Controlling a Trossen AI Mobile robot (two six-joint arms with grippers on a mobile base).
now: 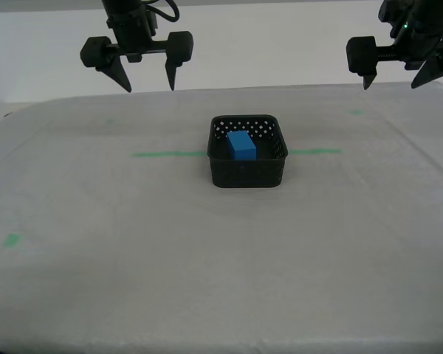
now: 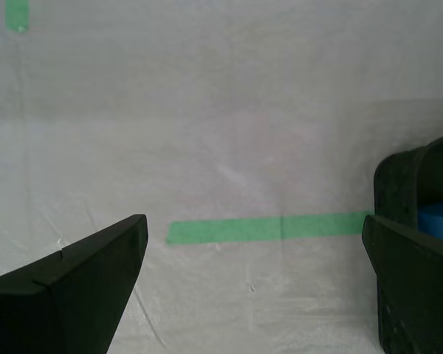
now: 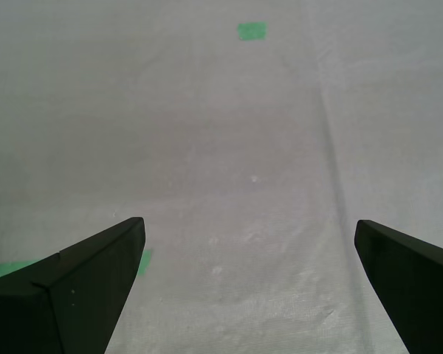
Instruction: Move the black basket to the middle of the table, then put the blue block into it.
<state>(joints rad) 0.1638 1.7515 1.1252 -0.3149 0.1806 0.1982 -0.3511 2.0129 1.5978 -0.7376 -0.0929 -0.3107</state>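
Black basket (image 1: pixel 247 177) sits upright on the surface (image 1: pixel 207 280), about mid-cloth. The long green tape line (image 1: pixel 166 154) runs out from both sides of the basket.

Blue block (image 1: pixel 242 144) is inside the basket, resting on its floor, slightly toward the basket's back wall. Top face is visible and it's clear of both grippers.

My second gripper (image 1: pixel 148 88): raised above the surface, beyond the basket and off to the side where the longer stretch of tape runs. Fingers spread wide, nothing between them. In its wrist view, gripper (image 2: pixel 255 220) looks down at the tape line (image 2: pixel 266 227). One corner of the basket (image 2: pixel 399 184) and a bit of the block (image 2: pixel 439 221) show past one finger. Small green mark (image 2: pixel 17 13) lies further from the basket.

My first gripper (image 1: pixel 391 82): also raised, beyond the basket on its other side, well apart from it. Fingers spread wide, empty. Its wrist view (image 3: pixel 249 223) shows only cloth, one small green mark (image 3: pixel 252 30) and a tape end beside a finger.

One more green mark (image 1: pixel 12 240) lies well away from the basket, toward the near edge of the surface.
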